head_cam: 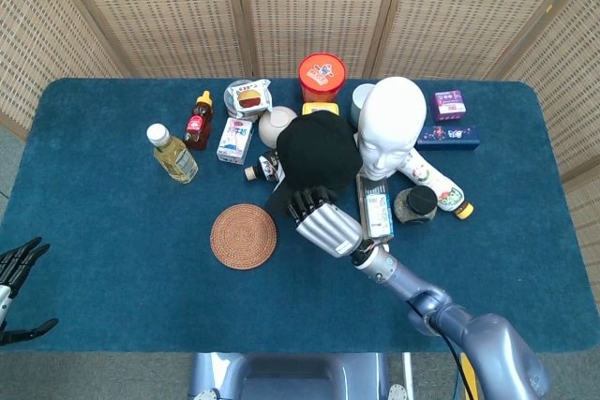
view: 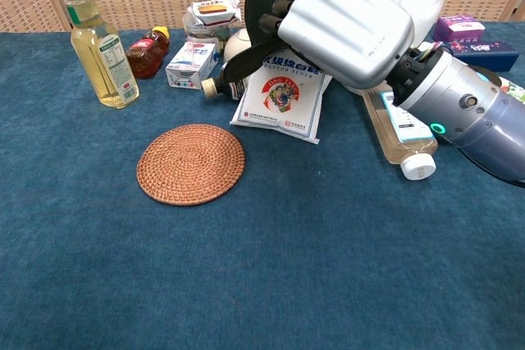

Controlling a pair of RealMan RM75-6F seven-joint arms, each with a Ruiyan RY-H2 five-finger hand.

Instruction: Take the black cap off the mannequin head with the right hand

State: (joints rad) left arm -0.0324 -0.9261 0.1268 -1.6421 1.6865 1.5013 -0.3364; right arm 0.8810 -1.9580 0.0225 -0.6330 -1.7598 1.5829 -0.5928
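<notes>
cap (head_cam: 319, 149) off the mannequin head (head_cam: 388, 125), held up over the clutter | right hand (head_cam: 321, 219) fingers curled round its brim, left hand (head_cam: 17, 269) idle, fingers apart at the desk (head_cam: 103, 231) edge | risk: loose brim grip, cap could slip onto the sugar bag (view: 283, 92)

Blue carpet-like cloth covers the bench (head_cam: 112, 231), woven rattan screens (head_cam: 309, 7) with wooden frames stand behind it, grey floor (head_cam: 14, 152) at the sides.
</notes>
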